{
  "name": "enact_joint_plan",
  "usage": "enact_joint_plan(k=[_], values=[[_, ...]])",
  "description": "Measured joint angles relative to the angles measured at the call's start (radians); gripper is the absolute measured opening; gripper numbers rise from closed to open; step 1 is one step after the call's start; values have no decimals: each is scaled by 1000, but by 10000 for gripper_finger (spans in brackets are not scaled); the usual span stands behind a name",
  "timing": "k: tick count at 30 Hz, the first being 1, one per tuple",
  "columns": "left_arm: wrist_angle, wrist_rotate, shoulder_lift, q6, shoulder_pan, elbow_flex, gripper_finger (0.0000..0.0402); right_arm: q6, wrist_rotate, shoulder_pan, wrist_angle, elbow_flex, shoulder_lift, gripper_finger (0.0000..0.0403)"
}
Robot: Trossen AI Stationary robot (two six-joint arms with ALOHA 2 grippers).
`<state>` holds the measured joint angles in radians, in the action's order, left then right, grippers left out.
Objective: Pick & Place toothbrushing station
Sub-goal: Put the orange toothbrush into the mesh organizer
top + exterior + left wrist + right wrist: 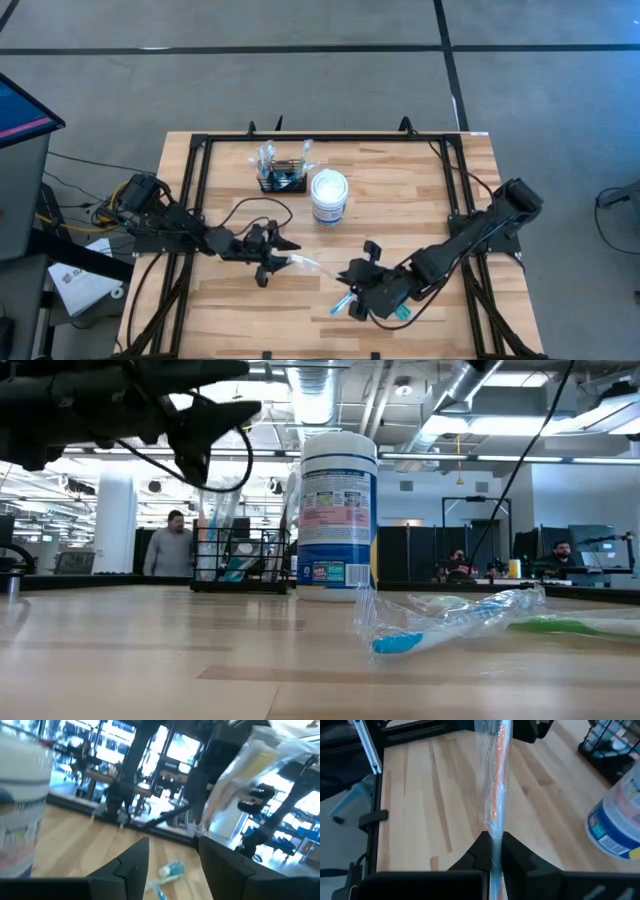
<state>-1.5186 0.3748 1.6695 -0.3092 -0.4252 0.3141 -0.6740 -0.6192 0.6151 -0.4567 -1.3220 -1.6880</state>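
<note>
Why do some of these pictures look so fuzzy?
Left wrist view: the white tub up close is smeared, and the bright windows behind glare. Low view: the wrapped toothbrush is soft while the tub's label reads clearly. High view: evenly lit and fairly clear.

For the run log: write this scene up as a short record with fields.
rack: black wire-mesh rectangular rack, beside the round white lidded tub
right fingers: shut on clear-wrapped orange-handled toothbrush
left fingers: open, close to that toothbrush's other end
loose on table: clear-wrapped blue-headed toothbrush
</note>
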Motion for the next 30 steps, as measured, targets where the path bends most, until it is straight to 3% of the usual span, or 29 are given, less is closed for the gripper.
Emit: enact_joint_plan(k=[9,16,30], values=[[-52,-10,-12,109,0,57,169,93,-36,-29,90,0,8,14],[-52,-110,-11,272,0,147,169,165,-36,-64,146,0,8,14],[-51,-132,-12,344,2,205,160,214,-33,-72,191,0,8,14]])
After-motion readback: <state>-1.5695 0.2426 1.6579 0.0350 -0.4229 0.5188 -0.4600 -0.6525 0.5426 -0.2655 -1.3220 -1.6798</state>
